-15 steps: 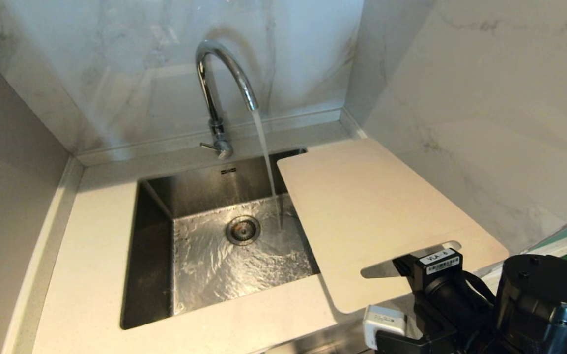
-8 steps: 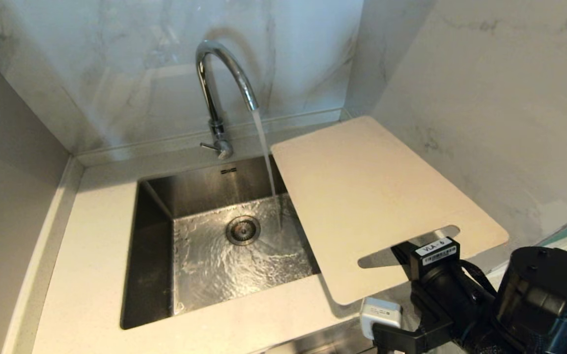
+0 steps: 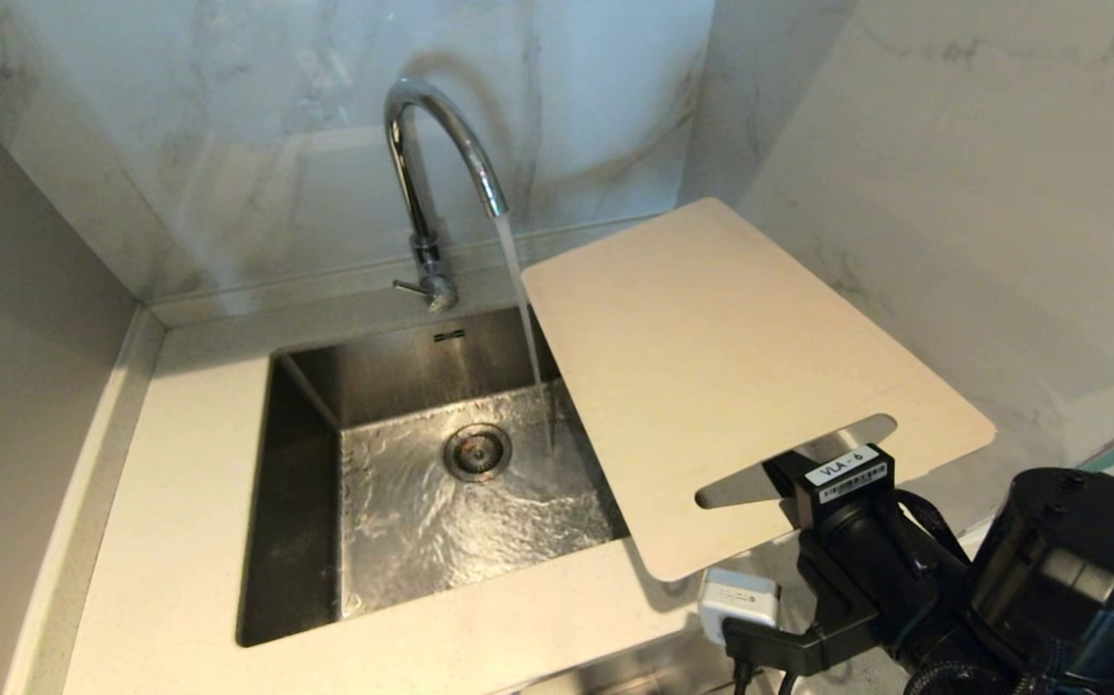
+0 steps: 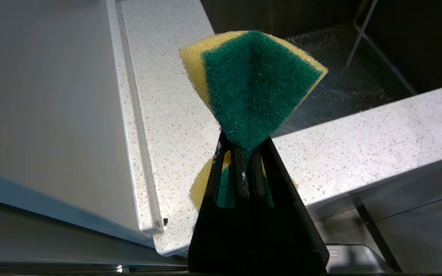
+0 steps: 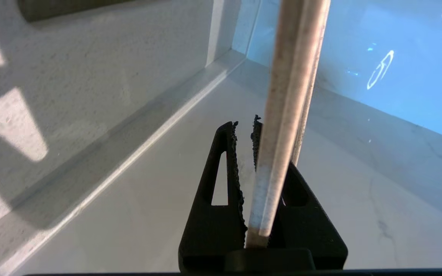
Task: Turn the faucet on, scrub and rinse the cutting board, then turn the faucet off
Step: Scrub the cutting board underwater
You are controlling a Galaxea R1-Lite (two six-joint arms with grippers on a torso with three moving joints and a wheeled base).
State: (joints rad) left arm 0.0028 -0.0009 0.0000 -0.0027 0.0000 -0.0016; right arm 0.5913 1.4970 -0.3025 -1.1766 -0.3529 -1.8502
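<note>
The cutting board [image 3: 726,372] fills the right side of the head view, a pale beige sheet held off the counter [image 3: 181,502] and tilted, its far corner raised against the marble wall [image 3: 953,193] and its left edge overhanging the right part of the sink [image 3: 306,386]. The elongated handle slot sits at its near end, and the right gripper [image 3: 793,478] reaches up to that end just by the slot, its black wrist carrying a white label. The faucet [image 3: 427,183] stands behind the sink with its lever at the base pointing left, and a stream of water [image 3: 523,319] falls from the spout just beside the board's left edge, striking the wet basin near the drain [image 3: 477,451]. A small white camera on the right gripper shows below the board's near corner.

In the left wrist view, the left gripper [image 4: 244,147] is clamped tight on a sponge [image 4: 253,82], green scouring face toward the camera and yellow foam at the edges, pinched so that it fans out above the fingertips. Speckled counter and the dark sink lie beyond it.

In the right wrist view, the right gripper's jaws are closed on the board's thin edge, which runs up between the black fingers [image 5: 230,153]; grey counter and marble wall lie beyond.
</note>
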